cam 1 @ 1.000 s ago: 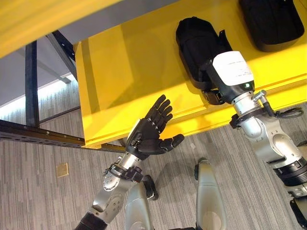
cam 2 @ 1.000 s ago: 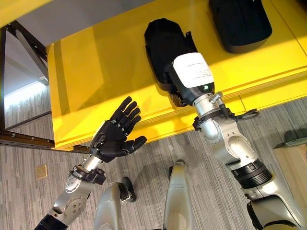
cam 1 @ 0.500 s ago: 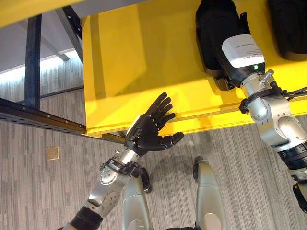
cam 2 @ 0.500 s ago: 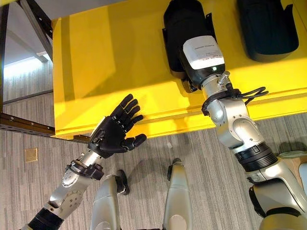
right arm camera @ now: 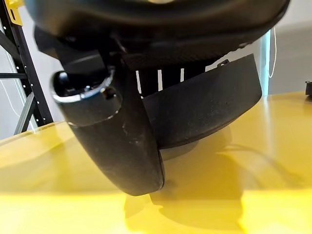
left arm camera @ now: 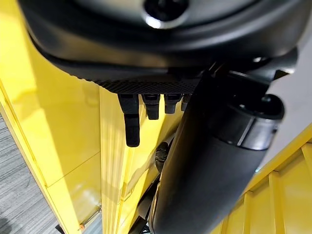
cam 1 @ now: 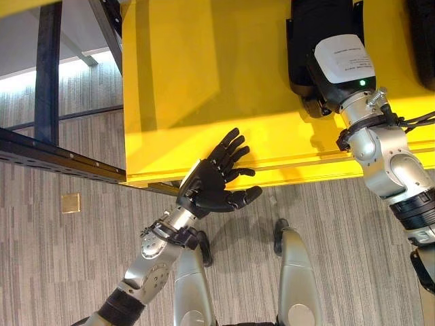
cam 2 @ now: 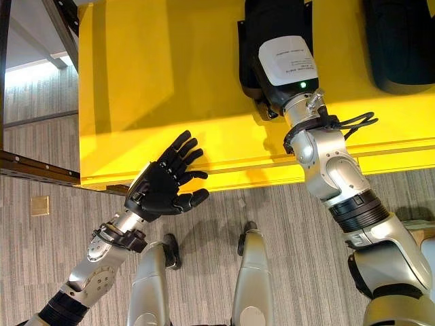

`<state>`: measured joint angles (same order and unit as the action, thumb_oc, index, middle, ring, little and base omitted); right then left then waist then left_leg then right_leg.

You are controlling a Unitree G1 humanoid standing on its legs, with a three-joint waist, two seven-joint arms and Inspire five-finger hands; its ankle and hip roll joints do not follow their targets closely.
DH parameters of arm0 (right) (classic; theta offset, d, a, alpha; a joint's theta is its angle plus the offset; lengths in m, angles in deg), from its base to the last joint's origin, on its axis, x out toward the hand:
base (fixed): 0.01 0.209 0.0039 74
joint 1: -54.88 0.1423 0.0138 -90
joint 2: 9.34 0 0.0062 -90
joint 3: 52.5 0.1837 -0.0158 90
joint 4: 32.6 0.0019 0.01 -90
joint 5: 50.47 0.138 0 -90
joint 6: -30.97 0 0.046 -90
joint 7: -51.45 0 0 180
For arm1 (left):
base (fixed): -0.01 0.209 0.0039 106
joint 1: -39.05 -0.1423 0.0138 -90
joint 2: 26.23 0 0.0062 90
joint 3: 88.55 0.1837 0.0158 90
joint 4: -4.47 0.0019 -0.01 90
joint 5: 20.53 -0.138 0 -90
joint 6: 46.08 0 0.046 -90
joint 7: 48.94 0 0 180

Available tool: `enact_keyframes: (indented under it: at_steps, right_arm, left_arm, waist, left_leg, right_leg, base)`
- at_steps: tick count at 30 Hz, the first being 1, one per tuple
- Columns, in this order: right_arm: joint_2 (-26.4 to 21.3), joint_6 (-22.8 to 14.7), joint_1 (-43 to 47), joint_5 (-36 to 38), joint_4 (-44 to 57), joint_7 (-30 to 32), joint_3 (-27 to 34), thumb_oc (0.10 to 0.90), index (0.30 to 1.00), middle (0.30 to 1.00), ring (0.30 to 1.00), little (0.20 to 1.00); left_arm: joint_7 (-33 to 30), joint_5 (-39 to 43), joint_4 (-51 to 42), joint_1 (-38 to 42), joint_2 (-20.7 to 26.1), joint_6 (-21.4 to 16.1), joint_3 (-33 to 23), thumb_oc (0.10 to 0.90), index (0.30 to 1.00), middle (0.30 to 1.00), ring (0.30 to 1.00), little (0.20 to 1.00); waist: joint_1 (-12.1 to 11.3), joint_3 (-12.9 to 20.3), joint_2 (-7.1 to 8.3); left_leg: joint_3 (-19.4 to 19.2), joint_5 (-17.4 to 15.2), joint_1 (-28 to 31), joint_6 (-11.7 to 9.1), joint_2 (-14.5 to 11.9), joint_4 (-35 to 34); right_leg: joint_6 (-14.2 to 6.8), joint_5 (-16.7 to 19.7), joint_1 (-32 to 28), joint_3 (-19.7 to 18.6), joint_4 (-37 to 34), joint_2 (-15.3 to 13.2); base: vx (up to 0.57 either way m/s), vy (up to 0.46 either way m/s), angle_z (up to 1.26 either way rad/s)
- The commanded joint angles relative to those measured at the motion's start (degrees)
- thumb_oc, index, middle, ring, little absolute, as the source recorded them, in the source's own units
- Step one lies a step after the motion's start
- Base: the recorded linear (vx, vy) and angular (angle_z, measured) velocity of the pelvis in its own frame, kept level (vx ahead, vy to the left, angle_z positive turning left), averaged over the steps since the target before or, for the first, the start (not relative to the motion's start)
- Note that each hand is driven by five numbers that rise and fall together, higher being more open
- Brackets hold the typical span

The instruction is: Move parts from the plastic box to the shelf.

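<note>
A long black part (cam 1: pixel 306 34) is held tilted just above the yellow shelf (cam 1: pixel 183 81), a short way back from its front edge. My right hand (right arm camera: pixel 112 126) reaches in over the edge and is shut on the near end of this black part (right arm camera: pixel 204 107), thumb on one side and fingers on the other. A second black part (cam 2: pixel 401 41) lies on the shelf further right. My left hand (cam 1: pixel 207 183) is held open, palm facing inward, at the shelf's front edge and holds nothing; its straight fingers (left arm camera: pixel 131 122) point along the yellow shelf.
A dark metal rack beam (cam 1: pixel 47 163) and an upright (cam 1: pixel 46 68) stand left of the shelf. Grey carpet with a small brass floor plate (cam 1: pixel 70 202) lies below. The shelf's left half (cam 2: pixel 149 68) is bare yellow surface.
The camera has shifted, so the whole scene sits differently. The right hand and its black part are now further back from the shelf's front edge. The left hand stays open by the edge.
</note>
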<state>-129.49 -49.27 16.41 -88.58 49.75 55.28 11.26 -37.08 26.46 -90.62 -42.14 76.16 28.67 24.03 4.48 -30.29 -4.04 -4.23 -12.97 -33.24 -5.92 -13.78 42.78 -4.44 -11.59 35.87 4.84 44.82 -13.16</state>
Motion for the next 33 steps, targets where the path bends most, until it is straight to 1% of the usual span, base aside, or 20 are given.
enact_keyframes:
  at_steps: [1,3,4,8,10,11,13,15,16,17,19,22,23,25,33]
  right_arm:
    - [0.10,-3.89,10.92,-0.52,0.60,5.15,-0.61,0.400,0.300,0.300,0.300,0.300]
    - [0.82,-5.23,10.90,0.70,1.93,5.61,-0.80,0.400,0.300,0.300,0.300,0.300]
    - [1.50,-5.38,10.99,-0.03,2.53,5.65,-0.97,0.400,0.300,0.300,0.300,0.300]
    - [2.79,-8.25,10.83,-0.94,2.95,6.71,-1.31,0.400,0.300,0.300,0.300,0.300]
    - [3.17,-8.57,10.47,-1.57,3.97,6.75,-1.30,0.400,0.300,0.300,0.300,0.300]
    - [3.35,-8.23,10.08,-2.16,4.54,6.59,-1.30,0.400,0.300,0.300,0.300,0.300]
    - [3.61,-6.40,9.71,-2.29,4.91,6.46,-1.39,0.400,0.300,0.300,0.300,0.300]
    - [3.74,-3.36,9.14,-1.52,4.68,6.82,-1.40,0.400,0.300,0.300,0.300,0.300]
    - [3.63,-2.68,8.96,-0.64,4.37,6.81,-1.41,0.400,0.300,0.300,0.300,0.300]
    - [3.68,-3.30,8.51,-1.67,4.15,6.83,-1.16,0.400,0.300,0.300,0.300,0.300]
    - [3.37,-2.08,7.58,-2.24,4.67,6.91,-0.90,0.400,0.300,0.300,0.300,0.300]
    - [2.69,2.57,5.39,-2.46,4.76,8.56,0.52,0.400,0.300,0.300,0.300,0.300]
    - [2.44,3.50,4.88,-1.15,4.49,9.39,0.89,0.400,0.300,0.300,0.300,0.300]
    - [2.17,2.59,4.40,-1.57,3.97,9.38,1.59,0.400,0.300,0.300,0.300,0.300]
    - [1.42,1.84,3.31,-1.24,3.02,10.25,2.82,0.400,0.300,0.300,0.300,0.300]
  left_arm:
    - [0.15,0.21,-7.30,1.62,1.01,-3.61,-0.07,0.900,1.000,1.000,1.000,1.000]
    - [-0.05,-0.07,-7.36,1.80,1.00,-3.58,0.25,0.900,1.000,1.000,1.000,1.000]
    - [0.01,-0.25,-7.34,1.82,0.79,-3.68,0.39,0.900,1.000,1.000,1.000,1.000]
    - [-0.85,-0.50,-7.20,2.59,0.49,-3.71,0.84,0.900,1.000,1.000,1.000,1.000]
    - [-1.15,-0.60,-7.04,2.77,0.41,-3.84,0.99,0.900,1.000,1.000,1.000,1.000]
    - [-1.23,-0.63,-7.11,2.76,0.38,-3.80,0.99,0.900,1.000,1.000,1.000,1.000]
    - [-1.33,-0.83,-7.07,3.14,0.12,-3.50,0.96,0.900,1.000,1.000,1.000,1.000]
    - [-1.43,-0.88,-7.03,3.11,-0.11,-3.82,1.07,0.900,1.000,1.000,1.000,1.000]
    - [-1.45,-0.84,-6.92,3.16,-0.16,-3.96,1.02,0.900,1.000,1.000,1.000,1.000]
    - [-1.54,-0.78,-6.85,3.14,-0.31,-4.05,0.99,0.900,1.000,1.000,1.000,1.000]
    - [-1.65,-0.86,-6.77,3.14,-0.59,-4.06,0.94,0.900,1.000,1.000,1.000,1.000]
    - [-1.96,-0.95,-7.31,3.15,-0.97,-3.74,0.69,0.900,1.000,1.000,1.000,1.000]
    - [-2.31,-0.98,-7.34,3.14,-0.95,-3.70,0.74,0.900,1.000,1.000,1.000,1.000]
    - [-2.39,-0.99,-7.42,3.09,-0.88,-3.57,0.63,0.900,1.000,1.000,1.000,1.000]
    - [-2.17,-0.57,-7.61,2.69,-0.98,-3.56,0.64,0.900,1.000,1.000,1.000,1.000]
  waist:
    - [-0.44,2.45,0.48]
    - [-0.44,2.38,0.49]
    - [-0.37,2.32,0.41]
    - [-0.03,2.22,0.21]
    - [0.21,2.13,0.18]
    - [0.33,2.14,0.16]
    - [0.59,1.99,0.11]
    - [0.90,1.87,-0.06]
    - [1.12,1.83,-0.17]
    - [1.30,1.84,-0.23]
    - [1.74,1.87,-0.34]
    - [2.54,1.71,-0.44]
    - [2.73,1.69,-0.39]
    - [2.92,1.69,-0.42]
    - [3.51,1.65,-0.81]
  left_leg:
    - [-2.58,3.09,1.90,4.39,4.29,-7.46]
    - [-2.74,3.16,1.91,4.46,4.28,-7.57]
    - [-2.79,3.11,1.93,4.46,4.32,-7.56]
    - [-2.86,2.94,1.87,4.52,4.36,-7.39]
    - [-2.91,2.81,1.85,4.57,4.37,-7.24]
    - [-2.92,2.79,1.81,4.57,4.36,-7.19]
    - [-2.97,2.66,1.75,4.63,4.43,-6.98]
    - [-2.97,2.50,1.79,4.64,4.52,-6.88]
    - [-2.99,2.42,1.87,4.67,4.59,-6.82]
    - [-3.05,2.39,1.96,4.68,4.59,-6.82]
    - [-3.29,2.47,2.25,4.66,4.50,-7.06]
    - [-3.65,2.16,2.61,4.68,4.40,-6.98]
    - [-3.68,2.04,2.64,4.68,4.42,-6.84]
    - [-3.70,1.86,2.68,4.68,4.43,-6.68]
    - [-3.86,1.53,3.29,4.84,4.71,-6.64]
  right_leg:
    - [3.39,-5.26,-2.19,-3.33,2.73,4.70]
    - [3.45,-5.23,-2.10,-3.25,2.68,4.80]
    - [3.50,-5.21,-2.02,-3.29,2.67,4.85]
    - [3.61,-5.35,-1.91,-3.48,2.78,4.98]
    - [3.69,-5.34,-1.72,-3.61,2.84,5.06]
    - [3.72,-5.34,-1.61,-3.67,2.92,5.09]
    - [3.82,-5.33,-1.50,-3.80,2.97,5.23]
    - [3.91,-5.44,-1.41,-3.97,3.06,5.29]
    - [3.97,-5.46,-1.36,-4.10,3.12,5.40]
    - [4.00,-5.44,-1.42,-4.12,3.04,5.42]
    - [4.02,-5.31,-1.49,-4.22,2.77,5.47]
    - [4.11,-5.29,-1.58,-4.48,2.58,5.62]
    - [4.15,-5.30,-1.66,-4.53,2.50,5.66]
    - [4.14,-5.35,-1.62,-4.59,2.56,5.71]
    - [4.60,-6.07,-1.93,-4.85,3.21,6.11]
  base:
    - [-0.02,-0.030,0.02]
    - [-0.02,-0.025,0.04]
    - [0.00,0.000,0.00]
    - [0.00,0.000,-0.02]
    - [0.00,0.000,0.00]
    - [0.00,0.000,0.00]
    - [0.00,0.000,0.00]
    - [0.00,0.000,0.00]
    - [0.01,0.023,-0.03]
    - [0.02,0.026,-0.03]
    - [0.01,0.011,-0.02]
    - [0.00,0.000,0.00]
    - [0.00,0.000,0.00]
    - [0.00,0.000,0.00]
    - [0.00,0.000,0.00]
